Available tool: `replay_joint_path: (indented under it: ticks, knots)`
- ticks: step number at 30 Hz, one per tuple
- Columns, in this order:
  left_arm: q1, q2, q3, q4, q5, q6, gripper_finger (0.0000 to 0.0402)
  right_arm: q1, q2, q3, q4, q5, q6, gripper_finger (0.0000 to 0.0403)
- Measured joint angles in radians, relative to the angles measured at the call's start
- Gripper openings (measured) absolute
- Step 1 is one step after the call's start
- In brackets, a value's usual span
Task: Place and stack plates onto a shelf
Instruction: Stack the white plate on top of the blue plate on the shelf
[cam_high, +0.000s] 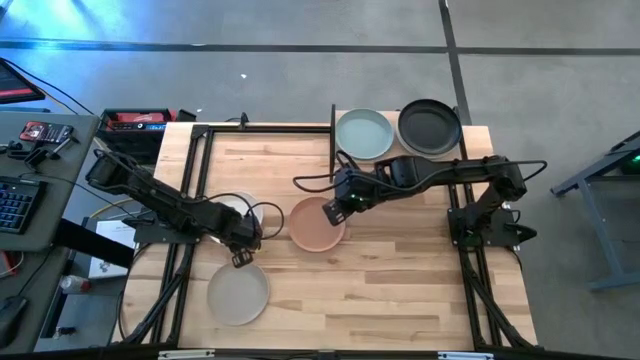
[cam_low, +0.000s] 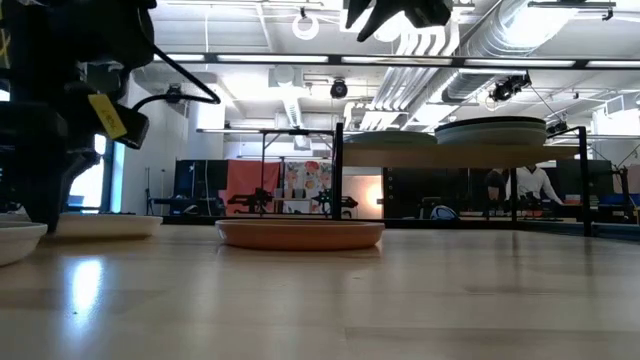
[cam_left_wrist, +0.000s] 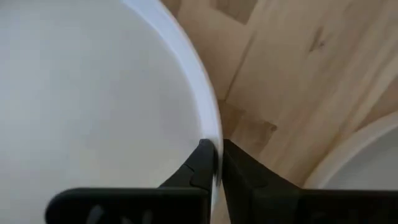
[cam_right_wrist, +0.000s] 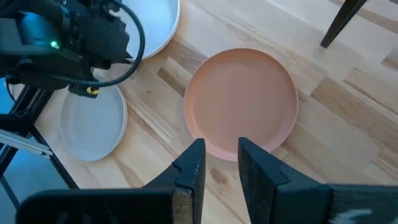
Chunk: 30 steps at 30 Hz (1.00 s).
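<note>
Pinched on the rim of the white plate (cam_left_wrist: 93, 93), the left jaws are closed at the counter's (cam_high: 400, 290) left side. Right jaws hang part open, holding nothing, above the terracotta plate (cam_right_wrist: 242, 102). Mint green plate (cam_high: 364, 133) and black plate (cam_high: 430, 127) sit on the shelf (cam_low: 400, 150).

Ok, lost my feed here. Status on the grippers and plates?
Left gripper shut on round white plate's rim. Right gripper open, hovering above round terracotta plate. Nothing between them.
</note>
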Motion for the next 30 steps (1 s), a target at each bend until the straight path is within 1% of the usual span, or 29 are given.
replay_joint_path:
  ticks: [3,8,11,16,21,24,27,30]
  knots:
    - [0.0,0.0,0.01,-0.003,0.002,0.03,0.0004,-0.016,0.0,0.0,0.0,0.0,-0.001,0.0071]
    - [0.006,0.0,0.017,-0.005,0.009,0.03,0.0003,-0.046,0.0,0.0,0.0,0.0,-0.002,0.0071]
    - [0.007,0.0,0.017,-0.005,0.007,0.038,0.0002,-0.06,0.0,0.0,0.0,0.0,-0.032,0.0071]
    - [0.005,-0.007,0.033,-0.036,0.005,0.116,0.0001,-0.094,0.0,0.0,0.001,-0.001,-0.054,0.0071]
    - [0.005,-0.007,0.123,-0.149,-0.034,0.245,0.0001,-0.136,0.0,0.0,0.009,0.001,-0.057,0.0071]
    - [0.005,-0.007,0.192,-0.204,-0.069,0.349,0.0,-0.156,0.0,0.0,0.023,0.003,-0.125,0.0072]
    - [0.006,-0.007,0.259,-0.254,-0.128,0.46,0.0,-0.171,0.0,0.0,0.048,0.003,-0.182,0.0078]
    - [0.009,-0.007,0.325,-0.302,-0.206,0.574,0.0,-0.185,0.0,0.0,0.07,0.012,-0.213,0.0096]
